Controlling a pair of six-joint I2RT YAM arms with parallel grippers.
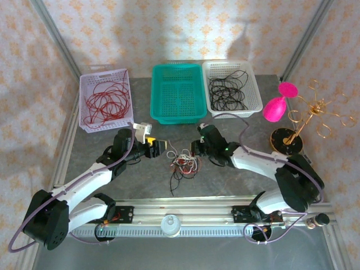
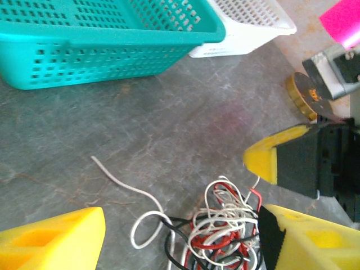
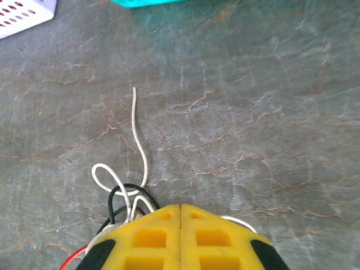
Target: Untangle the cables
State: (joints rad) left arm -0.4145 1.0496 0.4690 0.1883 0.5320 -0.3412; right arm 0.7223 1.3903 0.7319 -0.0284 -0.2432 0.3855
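Pressing shut right gripper into the right fringe of the cables, mid-table.
Pinched strand or none: cannot tell. Tangle just leftward, white tail running straight away; left gripper spread wide clear of the opposite side, farther away.

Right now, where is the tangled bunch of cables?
In the top view, the cables lie on the table below the teal basket, between the open left gripper and the shut right gripper.

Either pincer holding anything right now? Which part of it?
Right pincer is shut on the cables, pinching strands at the tangle's edge nearest it. Left pincer is open left of the tangle, holding nothing.
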